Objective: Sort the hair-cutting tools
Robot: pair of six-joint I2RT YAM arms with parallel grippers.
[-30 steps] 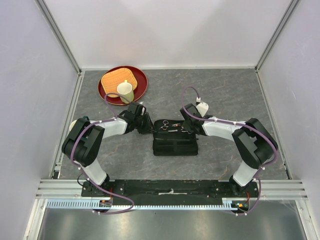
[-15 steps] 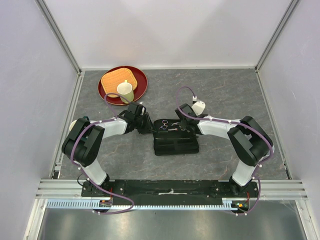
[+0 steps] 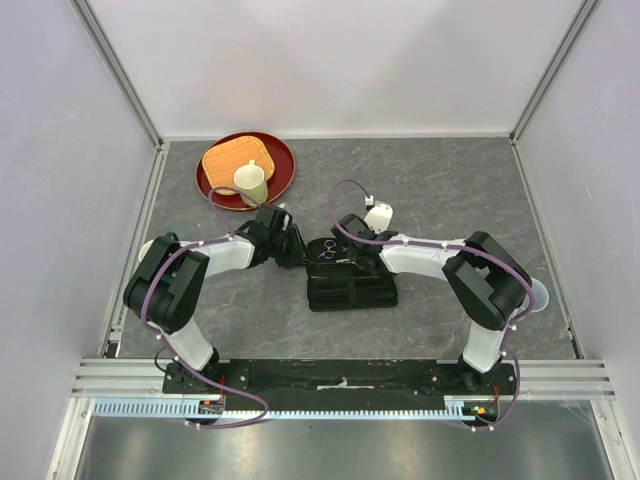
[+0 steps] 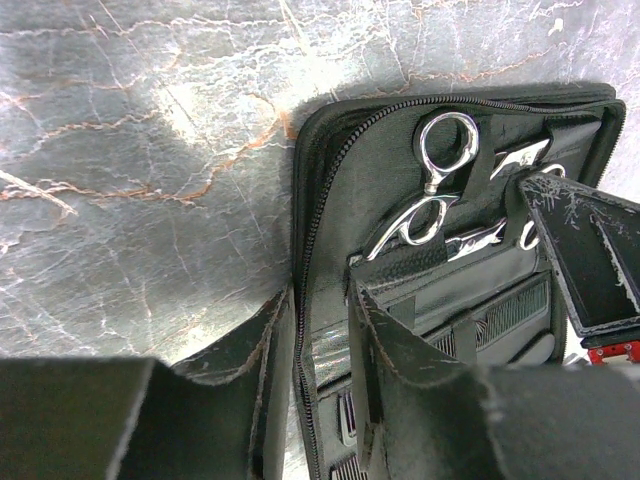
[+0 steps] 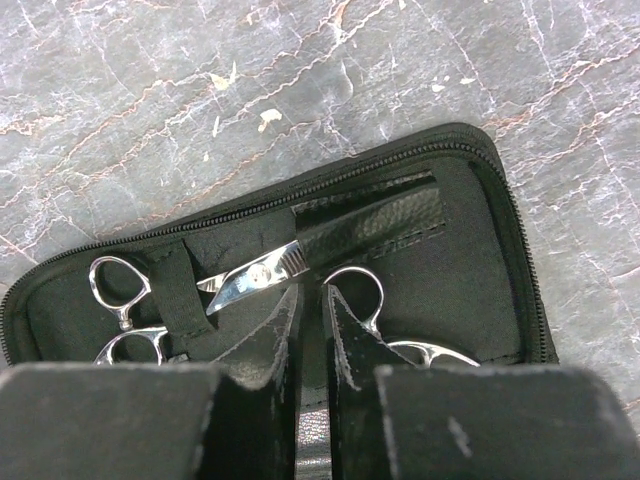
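Flanking right fingers, scissors lie in case.

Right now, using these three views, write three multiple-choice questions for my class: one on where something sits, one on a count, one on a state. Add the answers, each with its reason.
1. Where is the red tray?
A. far left part of the table
B. near right corner
C. middle of the near edge

2. How many pairs of scissors are in the case?
A. one
B. two
C. four

3. The case is:
A. zipped shut
B. lying open
C. standing on edge

Answers:
1 A: the top view shows it at the back left.
2 B: both wrist views show two silver pairs.
3 B: its inner lining and zip teeth are exposed.
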